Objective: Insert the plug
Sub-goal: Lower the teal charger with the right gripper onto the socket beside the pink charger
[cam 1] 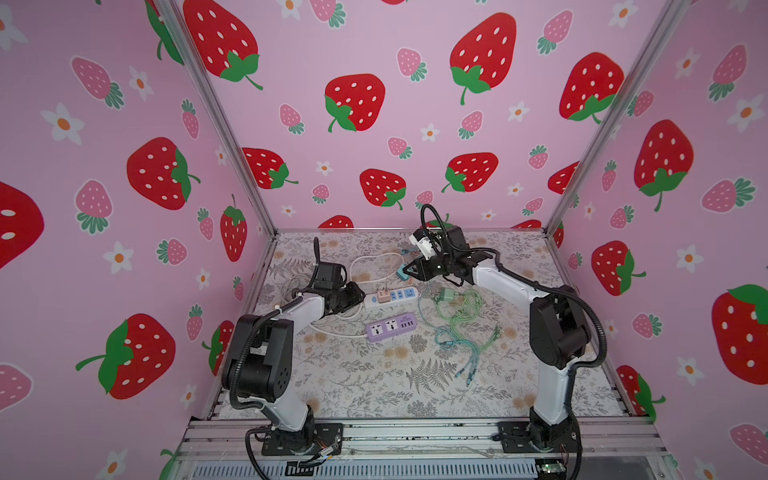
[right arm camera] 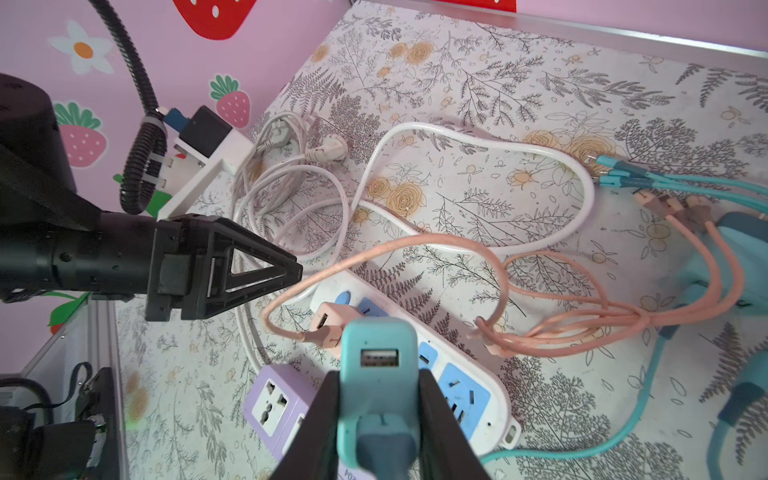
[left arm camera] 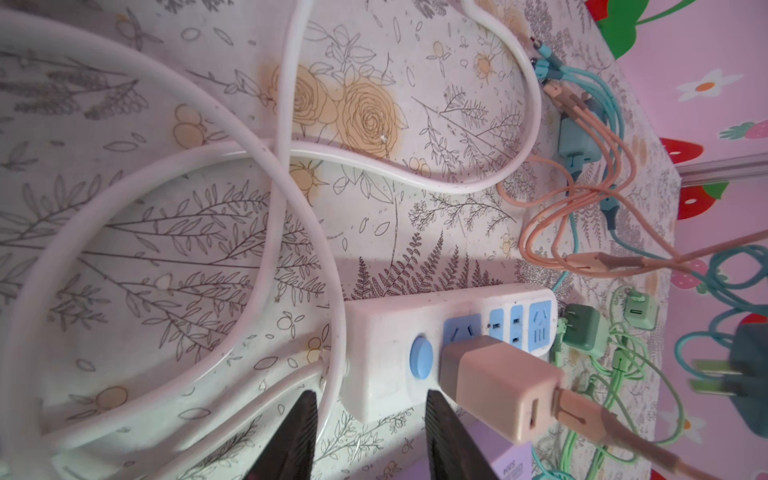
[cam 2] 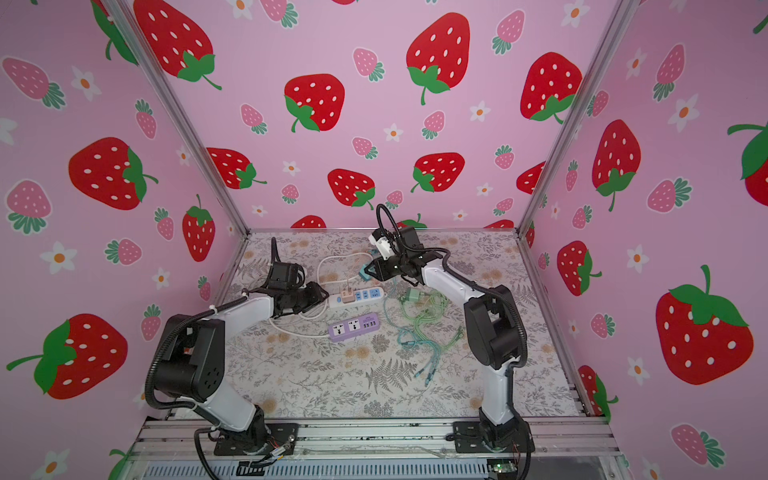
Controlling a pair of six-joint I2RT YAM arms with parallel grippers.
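right gripper (right arm camera: 378, 376) is clamped tight on the teal plug (right arm camera: 376, 332). plug is up off the table, close by the free end of the white power strip (right arm camera: 469, 399), prongs in no socket. pink charger (right arm camera: 328, 316) sits plugged in next to the strip's blue switch. left gripper (left arm camera: 370, 395) is partly open, jaws either side of the strip's cord end, can't tell if they touch it. purple strip (cam 1: 390, 326) lies just in front.
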